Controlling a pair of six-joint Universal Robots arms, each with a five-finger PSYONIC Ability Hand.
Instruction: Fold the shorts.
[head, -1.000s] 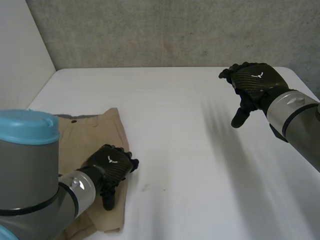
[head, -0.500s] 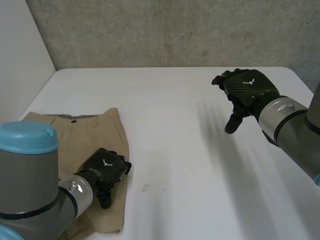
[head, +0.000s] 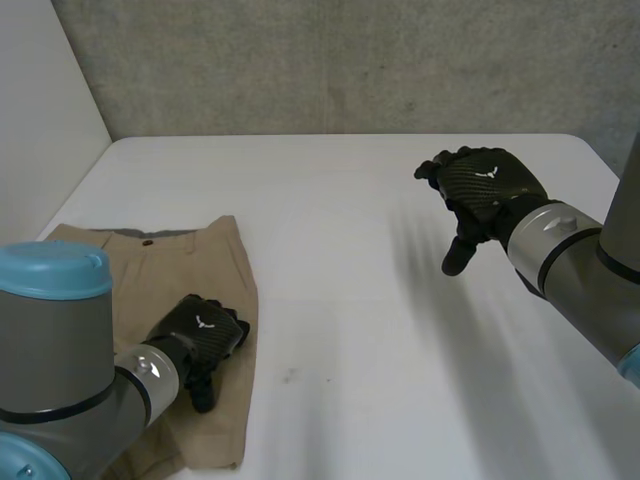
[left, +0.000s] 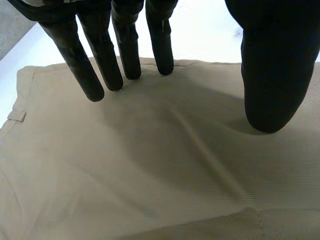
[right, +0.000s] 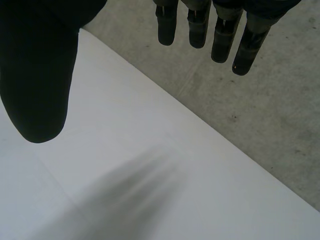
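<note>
Left hand (head: 200, 335): fingers (left: 100, 65) straight, thumb (left: 272, 75) spread wide from them, nothing pinched. The palm is over the cloth. Can't tell whether the fingertips touch it or sit just above.

Directly under that hand are the shorts (head: 170, 280), tan, lying flat on the white table (head: 350, 200). The waistband with its dark button (head: 147, 241) is off to the finger side, and the leg end is off to the thumb side. A belt loop (left: 16, 116) sits off to the finger side. A shallow ridge (left: 210, 155) runs through the fabric between fingers and thumb.

Handling, as a judgement:
- The fabric looks light, soft and woven. It should be limp and not fragile.
- It will drape and sag when lifted and won't hold shape.
- The only stiffer parts are likely the waistband and the seams.
- The smooth table top means the cloth probably slides if pushed flat-handed.
- Best purchase is a pinch at a waistband corner or a hem corner, thumb under the edge and fingers on top, catching all layers.
- A mid-panel grab would just bunch it.

Right hand (head: 480, 185): well apart from the shorts and raised over bare table. Fingers (right: 220, 40) are loosely extended, thumb (right: 37, 75) apart from them, holding nothing. The table edge and the concrete wall (right: 275, 115) lie beyond its fingertips.
</note>
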